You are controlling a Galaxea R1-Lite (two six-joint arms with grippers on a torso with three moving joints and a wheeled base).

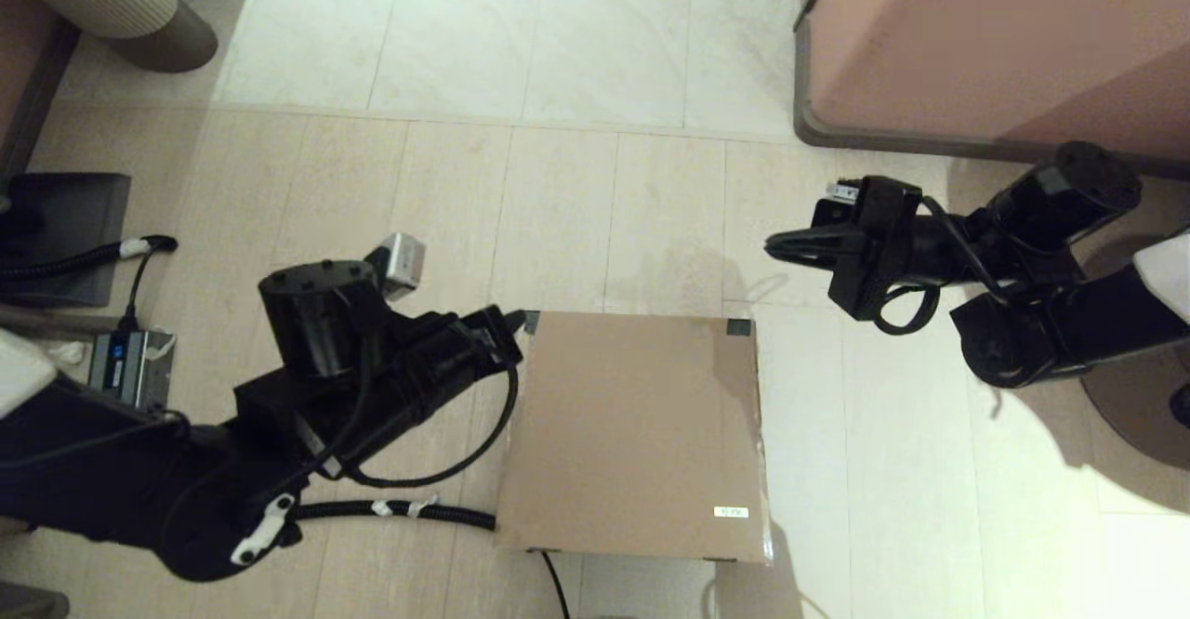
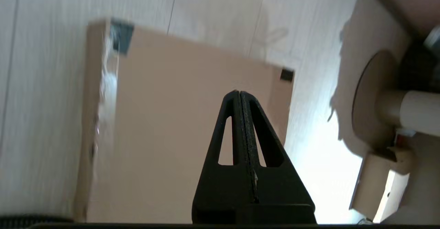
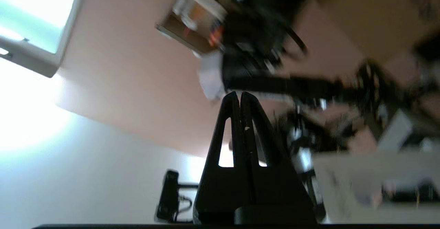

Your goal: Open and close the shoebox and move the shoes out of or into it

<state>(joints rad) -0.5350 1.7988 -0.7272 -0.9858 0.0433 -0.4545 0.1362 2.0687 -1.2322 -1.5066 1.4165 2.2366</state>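
Pressed together and holding nothing, the left gripper [image 2: 240, 95] is positioned over the left edge of the plain brown cardboard shoebox [image 1: 637, 438], lid down, on the pale floor [image 1: 558, 210]. Likewise clamped and unladen, the right gripper [image 1: 773, 245] is held well apart, beyond the far right corner.

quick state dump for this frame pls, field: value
shoebox: on the floor, lid shut flat, dark tape on two far corners, white label near the front right
shoes: not visible
left gripper: fingers shut, empty, at the box's left far corner
right gripper: fingers shut, empty, raised off to the right of the box, pointing left
furniture block: pinkish-brown, far right
floor: pale planks
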